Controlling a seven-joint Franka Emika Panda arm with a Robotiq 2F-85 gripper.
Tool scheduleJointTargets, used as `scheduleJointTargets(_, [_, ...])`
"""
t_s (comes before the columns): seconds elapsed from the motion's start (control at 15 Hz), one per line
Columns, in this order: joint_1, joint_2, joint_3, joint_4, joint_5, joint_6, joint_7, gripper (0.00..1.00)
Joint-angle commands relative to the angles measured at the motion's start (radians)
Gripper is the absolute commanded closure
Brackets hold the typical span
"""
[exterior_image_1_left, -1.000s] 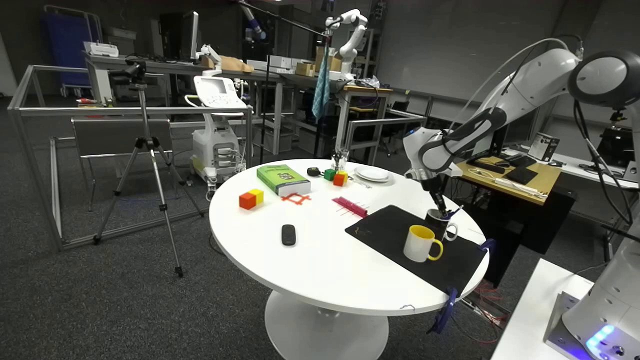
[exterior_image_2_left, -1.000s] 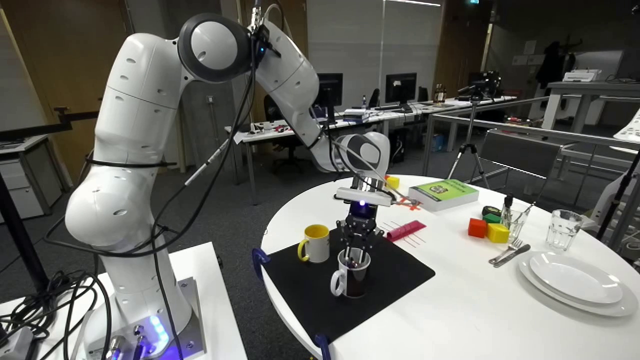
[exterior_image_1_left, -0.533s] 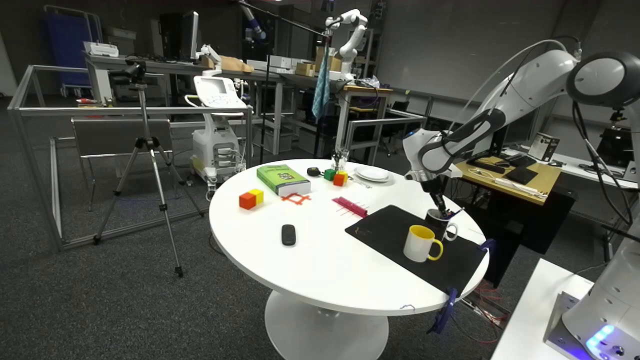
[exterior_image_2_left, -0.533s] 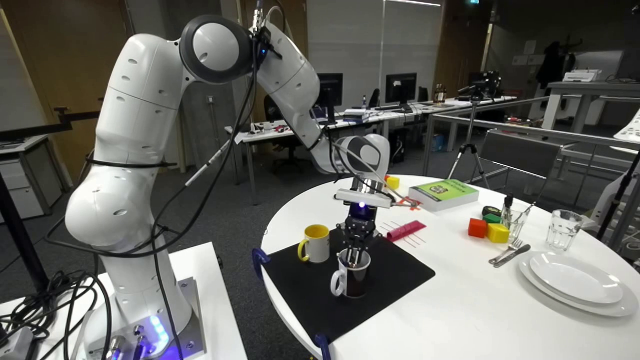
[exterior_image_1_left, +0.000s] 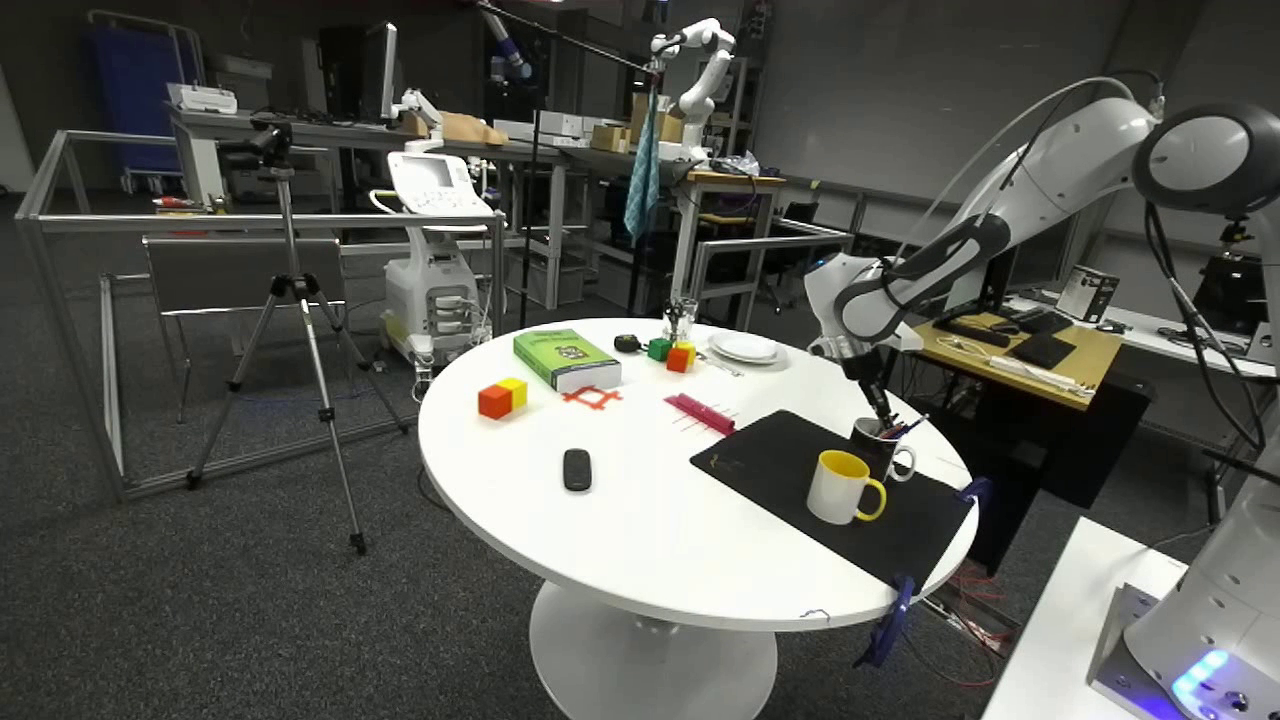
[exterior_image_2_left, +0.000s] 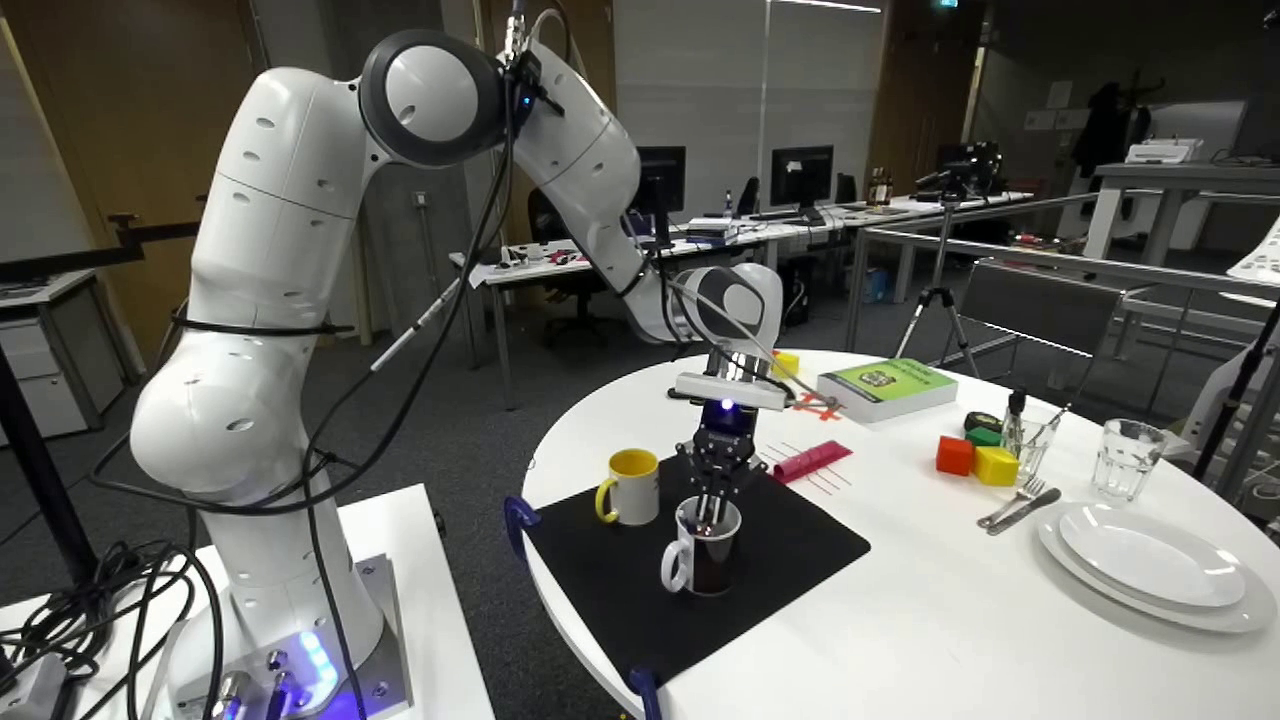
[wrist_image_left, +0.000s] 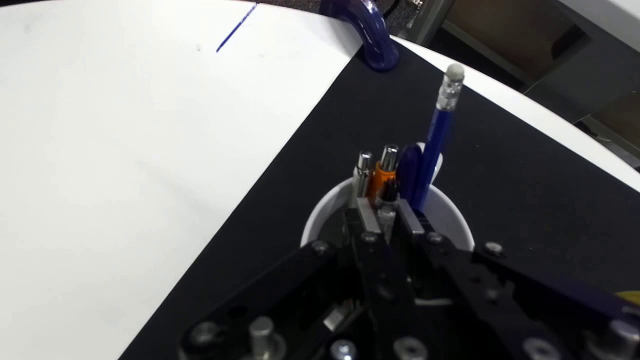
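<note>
- The clear plastic pen with a black push-button (wrist_image_left: 387, 212) stands among others in the dark brown mug with a white inside and a white handle (exterior_image_2_left: 712, 566); it sits directly between the fingertips of the black metal claw (wrist_image_left: 389, 216).
- The pen's long axis runs roughly along the fingers, its button end showing above the grey pads (wrist_image_left: 369, 215) in the wrist view.
- The claw is nearly closed, its gap little wider than the pen; I cannot tell whether both pads press on it.
- In both exterior views the claw slants down into the mug's mouth, at the end of the only arm working here, the white jointed robot arm (exterior_image_2_left: 270, 225).
- Close about the pen are a pale grey pen with a silver end (wrist_image_left: 362, 176), an orange pen with a silver end (wrist_image_left: 383, 172) and, towards the handle, a blue pencil with a white eraser (wrist_image_left: 440, 127), tilted outward.
- The mug stands on a black rectangular mat (exterior_image_2_left: 610, 590) on the round white bench (exterior_image_2_left: 930, 620), near a white mug with a yellow inside (exterior_image_2_left: 634, 492).
- The thick green book (exterior_image_2_left: 885, 380) bears lettering and a dark emblem, too small to read; no brand is legible on the pens.
</note>
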Motion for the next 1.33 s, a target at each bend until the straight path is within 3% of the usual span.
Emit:
scheduleJointTargets(0.0, [-0.017, -0.023, 0.017, 0.044, -0.007, -0.066, -0.002, 0.97])
scheduleJointTargets(0.87, [0.003, -0.154, 0.051, 0.145, 0.001, -0.289, -0.047, 0.97])
scheduleJointTargets(1.27, [0.024, -0.174, 0.108, 0.223, 0.145, -0.454, -0.01, 0.97])
